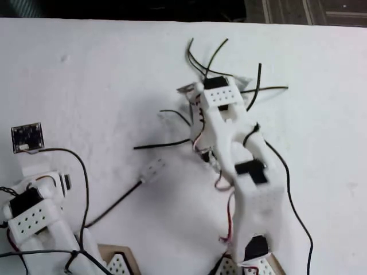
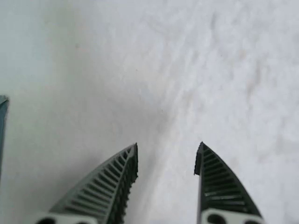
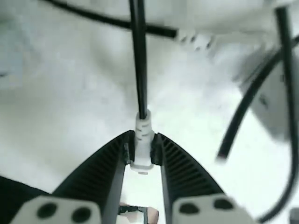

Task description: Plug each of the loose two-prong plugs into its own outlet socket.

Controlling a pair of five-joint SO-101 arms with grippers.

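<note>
My right gripper (image 3: 142,136) is clamped on a white plug (image 3: 141,149). My two ribbed fingers (image 3: 110,163) press its sides, one each, with only the plug's width between their tips. The plug stands lengthwise in the gap, and its ribbed collar pokes out past the tips. Its black cord (image 3: 138,60) runs straight away from me over the white table (image 3: 60,93). I cannot see the prongs.

Farther out, another cord crosses that one and ends in a second plug (image 3: 196,39), which lies flat on the table, apart from my fingers. Off to one side sits a pale block (image 3: 273,102), too blurred for me to tell whether it is a socket.

From above, my right arm (image 1: 241,154) stretches to the middle of the table, with its wrist over a tangle of black cords (image 1: 266,89) toward the far edge.

My left gripper (image 2: 166,151) holds nothing. Its jaws stand well apart over bare table, and I cannot tell whether the tips touch it. From above, my left arm (image 1: 34,217) sits folded at the near left corner. Between the two arms a lone connector lies on the table, its lead trailing toward the near edge, well apart from both arms. Whether it is the second plug I cannot tell.
</note>
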